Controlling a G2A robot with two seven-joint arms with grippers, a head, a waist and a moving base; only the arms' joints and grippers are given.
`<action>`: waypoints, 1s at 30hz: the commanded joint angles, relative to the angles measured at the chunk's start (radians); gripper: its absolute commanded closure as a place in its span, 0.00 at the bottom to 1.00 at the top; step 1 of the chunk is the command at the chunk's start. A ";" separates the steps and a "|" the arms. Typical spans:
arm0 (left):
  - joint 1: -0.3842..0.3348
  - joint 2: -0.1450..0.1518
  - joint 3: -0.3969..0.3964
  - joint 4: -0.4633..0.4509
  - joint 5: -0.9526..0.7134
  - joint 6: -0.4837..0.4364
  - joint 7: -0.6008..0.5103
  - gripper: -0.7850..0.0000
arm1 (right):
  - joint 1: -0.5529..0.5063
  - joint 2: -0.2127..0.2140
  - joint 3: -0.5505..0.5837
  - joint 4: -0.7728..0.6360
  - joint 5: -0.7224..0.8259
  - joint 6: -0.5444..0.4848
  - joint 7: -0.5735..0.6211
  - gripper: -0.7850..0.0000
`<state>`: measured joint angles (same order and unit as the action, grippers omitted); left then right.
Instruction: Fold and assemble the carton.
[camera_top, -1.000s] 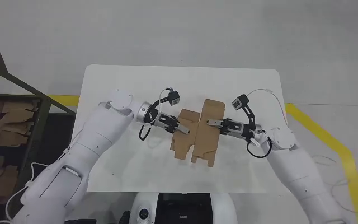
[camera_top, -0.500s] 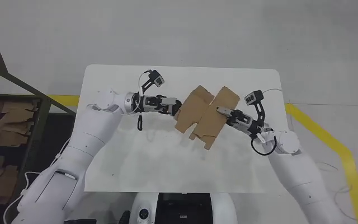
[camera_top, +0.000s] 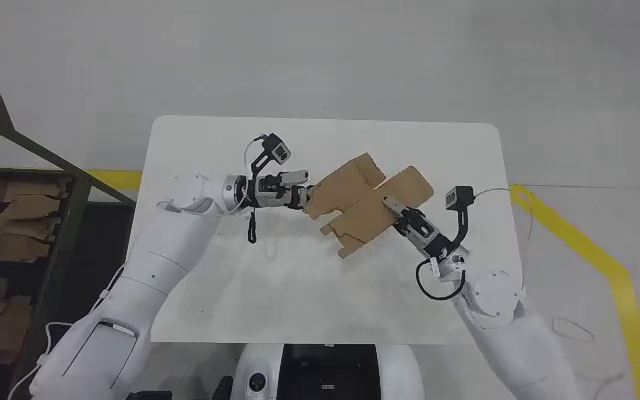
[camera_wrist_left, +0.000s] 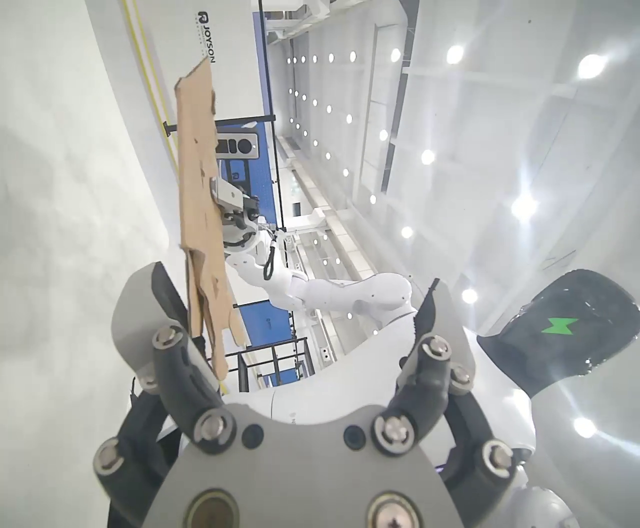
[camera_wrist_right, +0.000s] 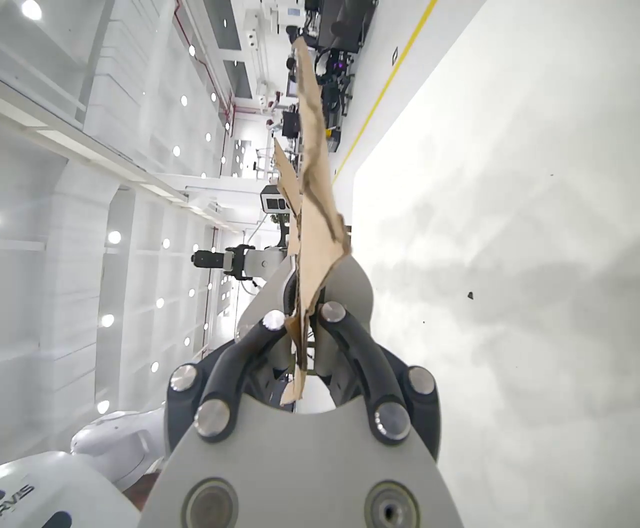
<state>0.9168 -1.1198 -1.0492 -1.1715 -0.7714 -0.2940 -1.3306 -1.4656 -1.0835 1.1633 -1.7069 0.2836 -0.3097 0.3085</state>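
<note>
the flat brown carton (camera_top: 365, 195) is held up off the white table (camera_top: 250, 290), a little toward 1 o'clock from the table's middle in the top view. its long axis runs from about 8 o'clock to 2 o'clock, and its 2 long panels lie side by side, with notched flap ends at the 8 o'clock end.

the left gripper (camera_top: 305, 202) sits at the carton's 9 o'clock edge. in the left wrist view the left gripper (camera_wrist_left: 295, 300) has its jaws spread wide. the carton (camera_wrist_left: 197, 175) shows edge-on with its near end just beside 1 jaw, and the other jaw is well apart from it. whether that near jaw touches the cardboard i cannot tell.

the right gripper (camera_top: 392, 208) comes in from 4 o'clock and meets the carton's right-hand panel on its 5 o'clock edge. in the right wrist view the right gripper (camera_wrist_right: 305, 300) has its jaws narrow and pinched onto the carton (camera_wrist_right: 315, 225), whose edge passes between them and sticks out behind. the left wrist view also shows this gripper farther off, clamped on the carton's far part.

beyond the table at 9 o'clock stands a dark rack (camera_top: 30, 210) holding more brown cardboard. a yellow line (camera_top: 570, 240) runs across the floor at 3 o'clock.
</note>
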 joint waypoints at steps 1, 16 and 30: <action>0.002 0.000 0.002 -0.004 0.020 0.009 0.009 0.00 | -0.010 -0.006 -0.009 -0.009 -0.013 -0.006 -0.063 1.00; 0.037 0.001 -0.019 -0.050 0.052 0.030 0.063 0.00 | -0.022 -0.028 -0.021 0.006 -0.217 -0.001 -0.243 1.00; 0.042 0.000 -0.036 -0.082 0.092 0.024 0.121 0.00 | -0.022 -0.048 -0.027 0.017 -0.268 -0.012 -0.295 1.00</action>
<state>0.9590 -1.1188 -1.0853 -1.2545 -0.6786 -0.2674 -1.2186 -1.4850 -1.1306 1.1354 -1.6860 0.0171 -0.3199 0.0146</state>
